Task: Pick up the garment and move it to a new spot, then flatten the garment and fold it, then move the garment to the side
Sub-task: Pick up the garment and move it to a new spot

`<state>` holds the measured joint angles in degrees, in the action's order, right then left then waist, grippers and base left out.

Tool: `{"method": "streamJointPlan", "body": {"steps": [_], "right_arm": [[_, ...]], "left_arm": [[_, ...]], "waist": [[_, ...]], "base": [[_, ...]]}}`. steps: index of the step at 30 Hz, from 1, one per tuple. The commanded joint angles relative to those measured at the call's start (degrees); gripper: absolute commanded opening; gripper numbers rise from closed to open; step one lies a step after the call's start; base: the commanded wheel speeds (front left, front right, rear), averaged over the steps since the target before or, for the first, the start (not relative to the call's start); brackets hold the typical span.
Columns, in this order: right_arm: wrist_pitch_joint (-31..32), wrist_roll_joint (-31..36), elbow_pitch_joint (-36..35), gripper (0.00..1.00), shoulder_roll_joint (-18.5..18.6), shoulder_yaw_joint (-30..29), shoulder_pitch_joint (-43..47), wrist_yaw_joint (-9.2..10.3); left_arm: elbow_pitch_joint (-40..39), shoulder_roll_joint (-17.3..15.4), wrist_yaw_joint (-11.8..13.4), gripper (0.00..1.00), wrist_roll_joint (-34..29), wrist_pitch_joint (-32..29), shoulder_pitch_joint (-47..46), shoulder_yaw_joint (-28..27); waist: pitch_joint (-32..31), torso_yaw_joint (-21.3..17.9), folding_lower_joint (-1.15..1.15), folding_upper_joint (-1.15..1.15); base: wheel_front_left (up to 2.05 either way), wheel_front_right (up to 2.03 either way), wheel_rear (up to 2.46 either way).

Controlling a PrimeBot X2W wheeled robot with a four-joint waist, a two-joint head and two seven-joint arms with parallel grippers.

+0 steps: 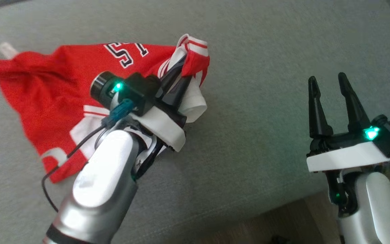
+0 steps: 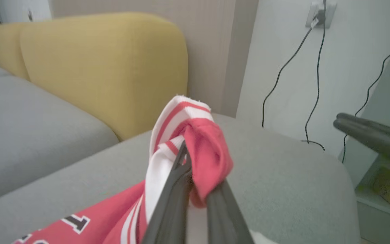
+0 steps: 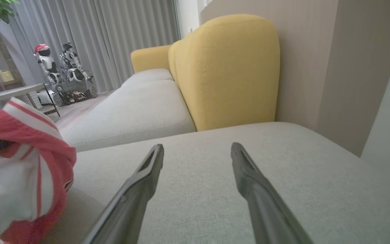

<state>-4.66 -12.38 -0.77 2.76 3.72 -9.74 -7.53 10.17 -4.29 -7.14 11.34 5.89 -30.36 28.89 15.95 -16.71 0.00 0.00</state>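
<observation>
- The grey sofa seat (image 1: 266, 51) spreads under both arms; a yellow backrest (image 2: 107, 67) stands at its far side in the left wrist view.
- The garment (image 1: 52, 91), a red jersey with white stripes, lies crumpled on the seat's left part. 1 striped edge is bunched up and raised off the cushion, while the rest trails flat behind it.
- The left claw (image 1: 178, 76) is clamped tight on that raised bunch, its 2 dark fingers pinching red and white cloth between them.
- The right claw (image 1: 327, 78) holds nothing; its 2 fingers stand wide apart over bare cushion, well to the right of the garment.
- Black-and-white lettering (image 1: 127, 54) shows on the jersey near its far edge.
- A wall socket (image 2: 318, 13) with black cables hanging from it sits beyond the seat.
</observation>
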Motion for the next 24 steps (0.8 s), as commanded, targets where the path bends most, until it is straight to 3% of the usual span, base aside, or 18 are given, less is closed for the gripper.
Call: {"method": "streamJointPlan", "body": {"steps": [1,8,9,10,11,18,24], "right_arm": [[-0.9,-0.5,-1.5,1.0,0.1,1.5,-2.0,0.04],[-3.6,-2.1,0.7,1.0,0.1,2.1,-3.5,0.04],[-3.9,-2.2,1.1,1.0,0.1,2.2,-3.7,0.04],[-4.1,-2.2,1.5,1.0,0.1,2.2,-4.0,0.04],[-4.3,-2.3,1.8,1.0,0.1,2.2,-4.2,0.04],[-4.0,-0.5,3.3,1.0,0.1,1.6,-4.8,0.04],[-2.4,1.4,2.8,1.0,0.1,0.7,-4.4,0.04]], "left_arm": [[0.1,-0.1,-0.3,0.0,0.5,0.1,-2.0,-1.0],[13.5,-0.2,-0.3,0.0,1.7,0.0,-6.7,3.5],[14.5,-0.2,-0.3,0.22,2.1,0.2,-7.2,4.2],[15.4,-0.2,-0.3,0.77,2.5,0.5,-7.7,4.9],[16.1,-0.2,-0.3,1.0,3.1,0.8,-8.1,5.6],[16.0,-0.8,-0.3,1.0,6.5,4.9,-7.9,7.0],[11.8,-3.2,3.6,1.0,5.3,7.6,-5.6,4.8]], "waist": [[4.1,-3.9,0.0,0.0],[8.4,-5.7,0.0,0.0],[8.6,-5.6,0.0,0.0],[8.6,-5.4,0.0,0.0],[8.6,-5.0,0.0,0.0],[5.7,-0.9,0.0,0.0],[3.1,3.8,0.0,0.0]], "base": [[0.0,0.0,0.0],[0.0,0.0,0.0],[0.0,0.0,0.0],[0.0,0.0,0.0],[0.0,0.0,0.0],[0.0,0.0,0.0],[0.0,0.0,0.0]]}}
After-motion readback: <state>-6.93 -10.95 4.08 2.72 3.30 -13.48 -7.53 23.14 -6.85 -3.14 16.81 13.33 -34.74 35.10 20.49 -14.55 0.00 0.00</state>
